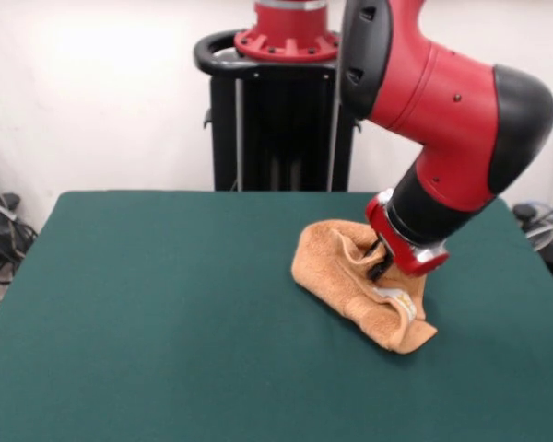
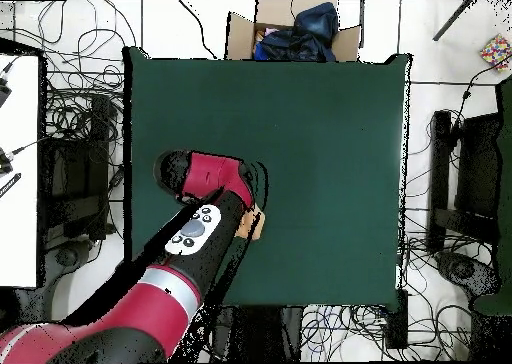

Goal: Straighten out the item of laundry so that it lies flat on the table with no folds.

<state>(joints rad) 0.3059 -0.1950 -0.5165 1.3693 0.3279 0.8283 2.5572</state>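
Observation:
The orange-tan towel (image 1: 355, 276) lies crumpled and heaped on the right part of the dark green table (image 1: 166, 313), with folds standing up and a white label edge showing near its front corner. My gripper (image 1: 380, 265) comes down from the red and black arm into the top of the heap and is shut on a raised fold of the towel. In the overhead view the arm covers nearly all of the towel; only a small orange corner (image 2: 257, 223) shows on the table (image 2: 330, 130). The gripper itself is hidden there.
The robot's black pedestal (image 1: 281, 120) stands behind the table's far edge. In the overhead view a cardboard box with dark clothes (image 2: 292, 32) sits beyond the table's top edge, and cables (image 2: 80, 120) lie on the floor around the table.

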